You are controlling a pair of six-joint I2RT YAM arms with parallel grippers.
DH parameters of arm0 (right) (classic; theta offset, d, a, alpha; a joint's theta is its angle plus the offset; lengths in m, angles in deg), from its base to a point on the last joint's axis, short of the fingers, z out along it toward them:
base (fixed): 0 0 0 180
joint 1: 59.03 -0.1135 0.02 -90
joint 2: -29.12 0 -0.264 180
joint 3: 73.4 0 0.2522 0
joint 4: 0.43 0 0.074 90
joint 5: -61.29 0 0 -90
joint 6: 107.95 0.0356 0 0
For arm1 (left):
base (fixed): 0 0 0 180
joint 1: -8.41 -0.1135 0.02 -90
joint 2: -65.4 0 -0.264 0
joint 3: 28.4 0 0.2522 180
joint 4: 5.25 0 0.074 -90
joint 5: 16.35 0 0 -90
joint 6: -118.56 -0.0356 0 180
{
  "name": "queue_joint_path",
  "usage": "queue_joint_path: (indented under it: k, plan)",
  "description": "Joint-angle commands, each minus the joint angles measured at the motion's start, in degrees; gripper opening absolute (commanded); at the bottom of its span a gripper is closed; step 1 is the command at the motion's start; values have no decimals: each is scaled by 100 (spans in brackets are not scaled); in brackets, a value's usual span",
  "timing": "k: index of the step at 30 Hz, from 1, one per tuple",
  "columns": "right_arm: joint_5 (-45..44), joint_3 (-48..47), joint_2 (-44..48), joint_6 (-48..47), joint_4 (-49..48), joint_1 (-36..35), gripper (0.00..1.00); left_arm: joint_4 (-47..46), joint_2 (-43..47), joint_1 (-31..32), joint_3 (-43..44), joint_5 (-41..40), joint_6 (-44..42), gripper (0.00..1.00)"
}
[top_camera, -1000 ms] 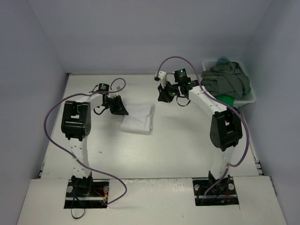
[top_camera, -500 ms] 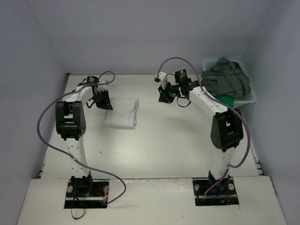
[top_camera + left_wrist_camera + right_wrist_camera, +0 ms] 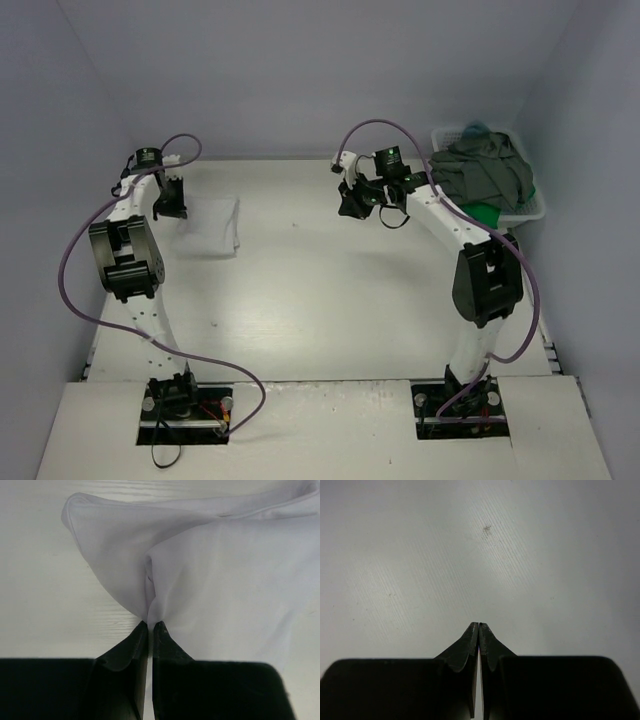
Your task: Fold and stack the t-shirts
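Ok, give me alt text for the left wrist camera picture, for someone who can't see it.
The left gripper, jaws shut, pinches a bunched edge of a white cloth t-shirt lying on the pale table.

White surface (image 3: 330,300) enclosed on three sides by plain pale lavender walls (image 3: 300,70), evenly and softly lit.

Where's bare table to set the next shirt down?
Widest bare table: the middle, between the white t-shirt and the right gripper, down to the near edge. Crowded: far-left edge, where the left gripper pinches the white t-shirt, and the far-right corner, where the basket is heaped with a grey t-shirt.
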Motion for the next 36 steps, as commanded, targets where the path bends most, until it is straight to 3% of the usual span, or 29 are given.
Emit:
queue_joint_path:
  k: [1, 18, 36]
  plan:
    - [198, 24, 449, 7, -196, 27, 0, -146, 262, -7, 389, -445, -478, 0]
    - [374, 77, 511, 86, -196, 27, 0, -770, -810, -157, 1540, -1665, -847, 0]
    - [391, 130, 450, 86, -196, 27, 0, -664, -1926, -157, 3140, -2229, -671, 0]
